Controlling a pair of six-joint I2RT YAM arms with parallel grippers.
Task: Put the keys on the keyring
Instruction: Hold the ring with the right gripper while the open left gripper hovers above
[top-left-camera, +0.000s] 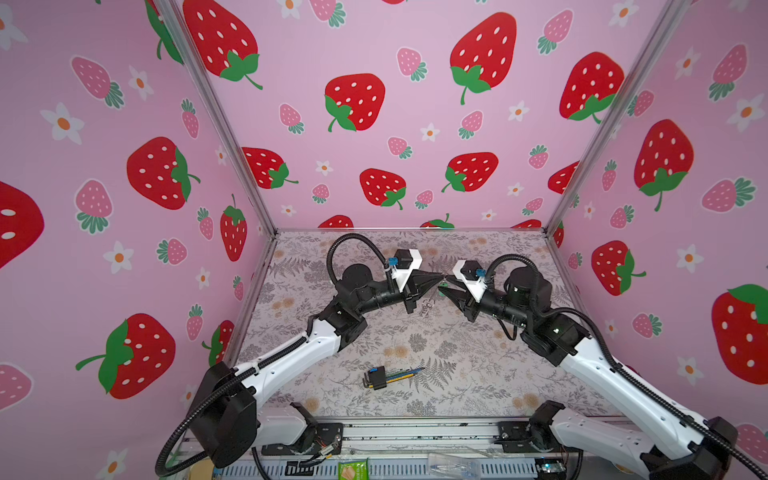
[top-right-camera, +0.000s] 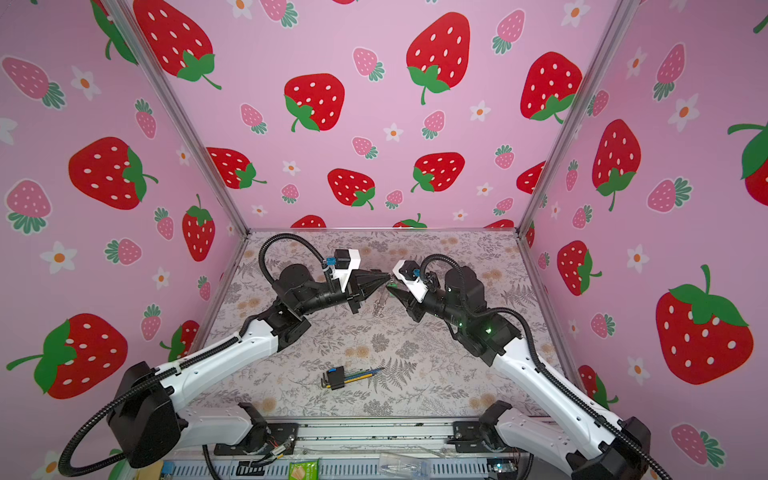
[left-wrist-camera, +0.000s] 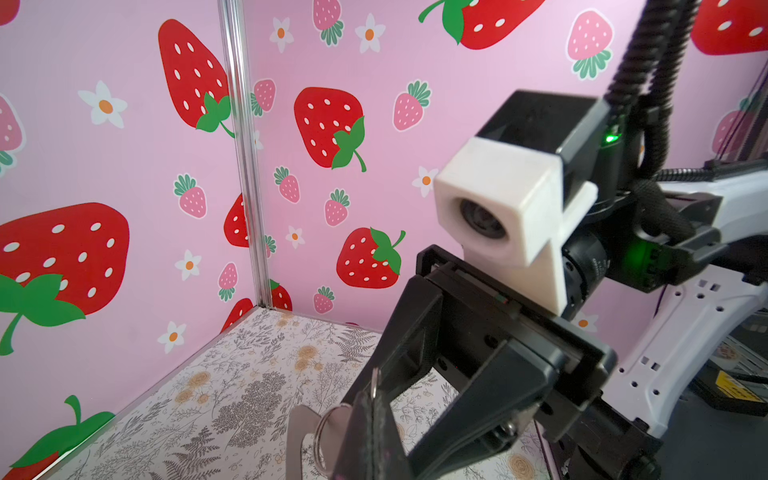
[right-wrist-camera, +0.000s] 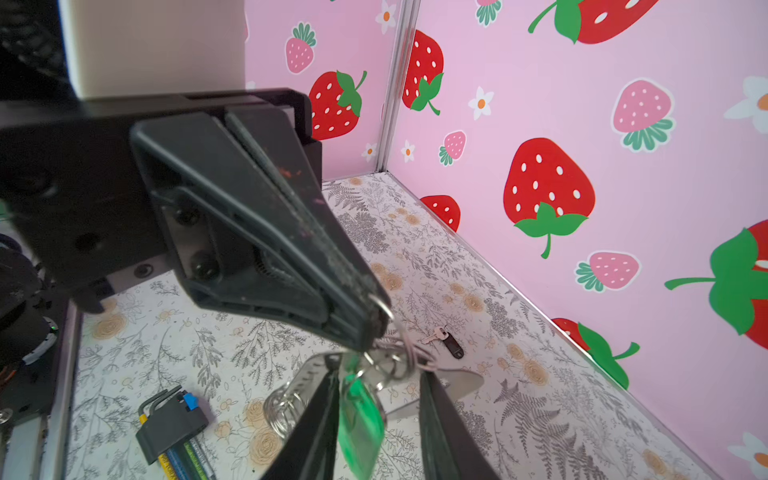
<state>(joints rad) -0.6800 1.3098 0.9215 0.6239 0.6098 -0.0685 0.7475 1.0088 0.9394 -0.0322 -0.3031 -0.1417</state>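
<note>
We see the left claw (top-left-camera: 439, 276) clenched on a thin wire ring of the keyring (right-wrist-camera: 390, 360). It holds the ring raised above the middle of the surface (top-left-camera: 457, 374), so the loops hang free and face the other arm. We cannot make out the keyring's dark strap clearly.

The right claw (top-left-camera: 444, 286) meets it almost tip to tip, jaws apart. The green-tagged key (right-wrist-camera: 360, 415) dangles between them with a clear gap on one side. We judge it released rather than gripped, and probably hanging from the ring. We cannot tell whether it is fully threaded.

The black-tagged key (right-wrist-camera: 448, 343) lies flat on the surface, apart from both claws and from the ring, so it is not yet on.

A bundle of hex wrenches (top-left-camera: 384, 376) lies nearer the arm bases, well clear of the work. The spare rings hanging under the left claw crowd the narrow space between the two tips. We think the next key would have to be brought in past them.
</note>
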